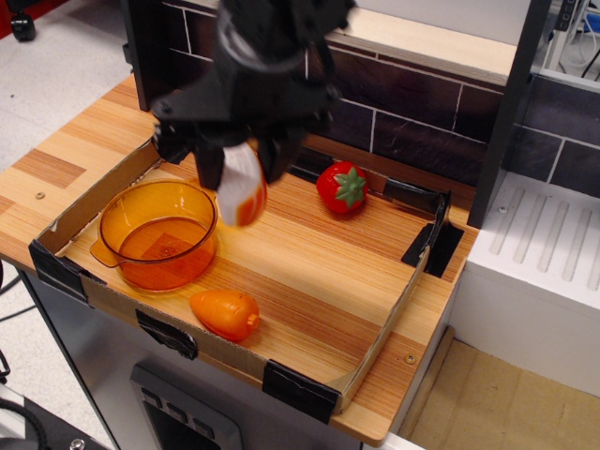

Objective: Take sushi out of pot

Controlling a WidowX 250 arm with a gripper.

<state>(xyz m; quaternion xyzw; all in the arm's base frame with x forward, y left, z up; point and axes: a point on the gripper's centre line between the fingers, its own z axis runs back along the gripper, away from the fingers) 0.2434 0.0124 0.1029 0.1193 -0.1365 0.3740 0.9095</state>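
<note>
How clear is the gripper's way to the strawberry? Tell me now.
Probably not yet: the gripper is shut on the sushi, so its fingers are full. Otherwise the strawberry sits in the open on the tray, with nothing over it.

Bright, even overhead light gives soft, faint shadows on the pale striped wooden board (309, 253). The black robot gripper (242, 164) is motion-blurred; everything else stays sharp.

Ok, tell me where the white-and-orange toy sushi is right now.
The white-and-orange toy sushi hangs in the black gripper, above the wooden tray just right of the translucent orange pot, left of the red strawberry.
</note>
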